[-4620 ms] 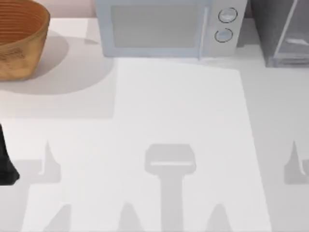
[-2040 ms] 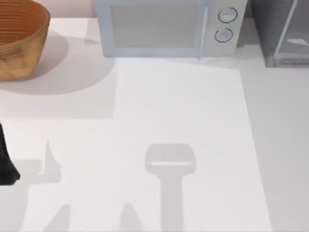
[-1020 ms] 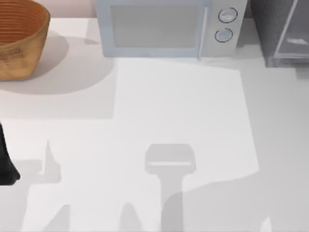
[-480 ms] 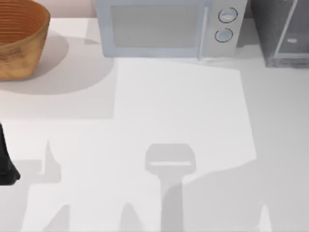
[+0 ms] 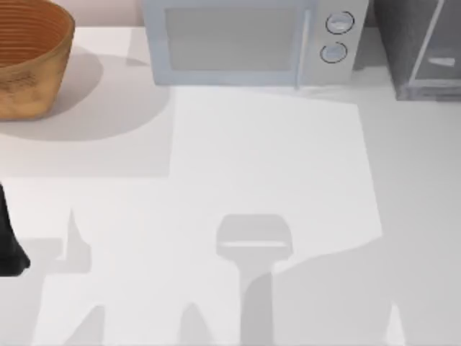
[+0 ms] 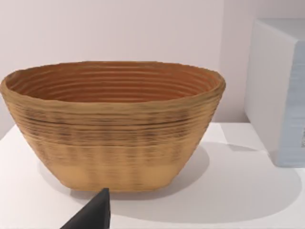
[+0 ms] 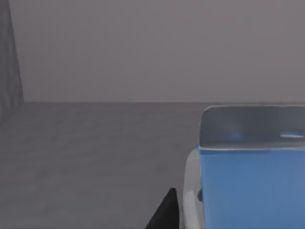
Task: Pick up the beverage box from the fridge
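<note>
Right claw (image 7: pixel 167 210) is reaching inside the fridge (image 5: pixel 418 50) beside the beverage box (image 7: pixel 252 186), finger state untellable | left claw (image 6: pixel 93 214) is idling near the basket (image 6: pixel 114 124) | you are approaching; next, straddle the carton.

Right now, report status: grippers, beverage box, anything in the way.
Left arm parked at table's left edge, facing the basket. Right gripper fingertip inside the fridge, beside the beverage box; grasp unconfirmed. No obstruction seen by the box.
</note>
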Motion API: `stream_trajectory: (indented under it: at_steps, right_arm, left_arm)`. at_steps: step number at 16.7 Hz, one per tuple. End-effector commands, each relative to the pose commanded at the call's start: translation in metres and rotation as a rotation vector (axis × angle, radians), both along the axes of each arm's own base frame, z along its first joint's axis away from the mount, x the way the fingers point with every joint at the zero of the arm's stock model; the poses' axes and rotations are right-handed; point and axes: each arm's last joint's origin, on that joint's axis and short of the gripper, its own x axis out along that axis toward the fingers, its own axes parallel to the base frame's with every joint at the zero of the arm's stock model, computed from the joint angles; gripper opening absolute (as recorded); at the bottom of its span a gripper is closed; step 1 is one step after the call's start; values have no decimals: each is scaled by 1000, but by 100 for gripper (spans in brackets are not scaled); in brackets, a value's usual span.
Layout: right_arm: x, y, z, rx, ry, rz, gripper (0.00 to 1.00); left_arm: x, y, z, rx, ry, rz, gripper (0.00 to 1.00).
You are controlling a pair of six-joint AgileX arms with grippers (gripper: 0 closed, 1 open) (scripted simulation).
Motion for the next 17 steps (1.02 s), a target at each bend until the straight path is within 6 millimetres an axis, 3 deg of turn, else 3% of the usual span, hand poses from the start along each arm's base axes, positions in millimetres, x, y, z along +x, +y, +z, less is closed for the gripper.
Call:
stream_trajectory:
  at_steps: [5,15,17]
  right_arm:
    - [0,0,0,0,0,0,2]
    - [-1,-1,1,1,0,-3,0]
    - [0,-2,12,1,1,-4,0]
  left_arm:
    - [0,0,0,0,0,0,100]
    - [0,0,0,0,0,0,100]
    - [0,0,0,0,0,0,100]
